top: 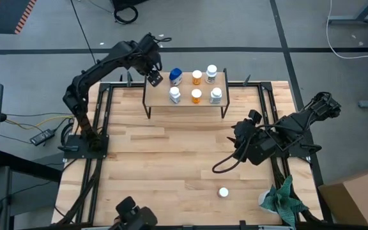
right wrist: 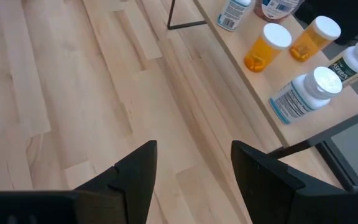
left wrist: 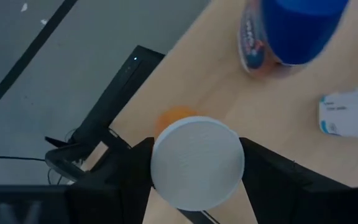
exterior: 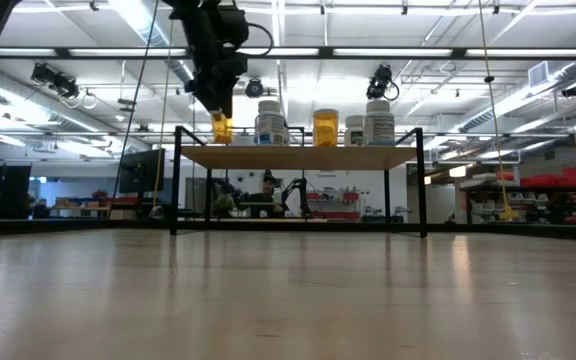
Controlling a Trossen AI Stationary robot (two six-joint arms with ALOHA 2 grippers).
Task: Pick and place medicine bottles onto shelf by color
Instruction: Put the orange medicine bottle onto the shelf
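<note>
The shelf [top: 157, 101] stands at the table's far side and carries several bottles: a blue-topped one [top: 176, 76], two orange [top: 197, 77] [top: 197, 96] and three white [top: 211, 73] [top: 174, 95] [top: 216, 96]. My left gripper [top: 154, 78] is over the shelf's far left corner, shut on an orange, white-capped bottle [exterior: 222, 128]. One white-capped bottle [top: 223, 192] stands on the table near its front edge. My right gripper [top: 241, 137] is open and empty, above the table to the right of the shelf. My left gripper pinches the orange bottle at its white cap [left wrist: 197, 163], one finger [left wrist: 132, 171] on each side of it. The fingers come from above, pointing down. The bottle hangs upright below them, its base at the shelf board [exterior: 298, 157]; whether it touches the board I cannot tell.
A green cloth [top: 283, 201] lies at the table's near right corner. The shelf's thin black legs [exterior: 175, 185] stand on the tabletop. Bare wood lies between the shelf and the lone bottle. Cables run off the table's left side [top: 40, 128].
</note>
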